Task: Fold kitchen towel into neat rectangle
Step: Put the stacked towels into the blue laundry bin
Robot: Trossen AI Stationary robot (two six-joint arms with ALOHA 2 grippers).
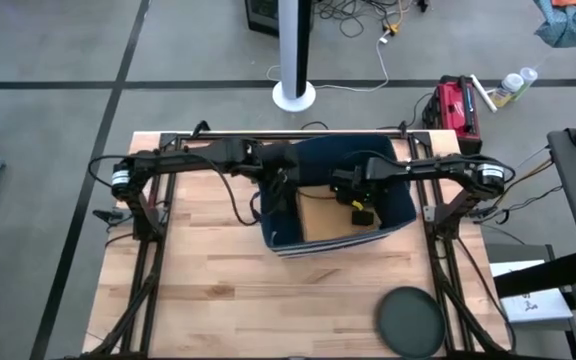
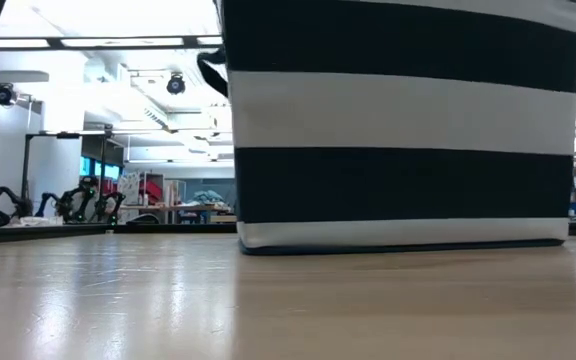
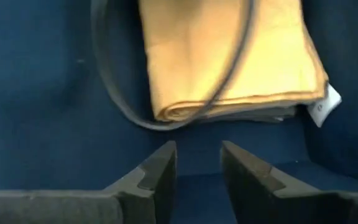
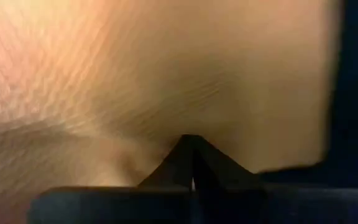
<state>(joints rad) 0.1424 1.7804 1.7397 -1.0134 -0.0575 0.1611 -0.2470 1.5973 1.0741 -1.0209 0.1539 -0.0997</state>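
No legible writing anywhere; only a small white tag [image 3: 323,106] at one corner of the kitchen towel [image 3: 229,56], too blurred to read.

Towel: soft woven cloth in mustard yellow, fine ribbed weave plain in the right wrist view, folded into a thick rectangle with stacked layers showing along one edge. Lying flat on the floor of a fabric storage bin [image 1: 398,215], navy inside, broad navy and white bands outside, as seen head-on in the low view. Bin set at the middle of a pale wooden table [image 1: 218,300] with visible plank seams. A dark looped cable [image 3: 114,99], part of the robot, hanging over the towel.

Right gripper [image 4: 192,180] reaching down into the bin, fingers pressed together, pinching a pucker of the yellow cloth at the tips. Left gripper [image 3: 197,168] inside the bin too, high above the towel, dark fingers [image 3: 160,171] partly spread with a gap between them, holding nothing, not touching the cloth.

Flat dark round disc [image 1: 409,322] on the table near the right front corner, well apart from the bin. Red case [image 1: 455,103] on the grey floor beyond the table.
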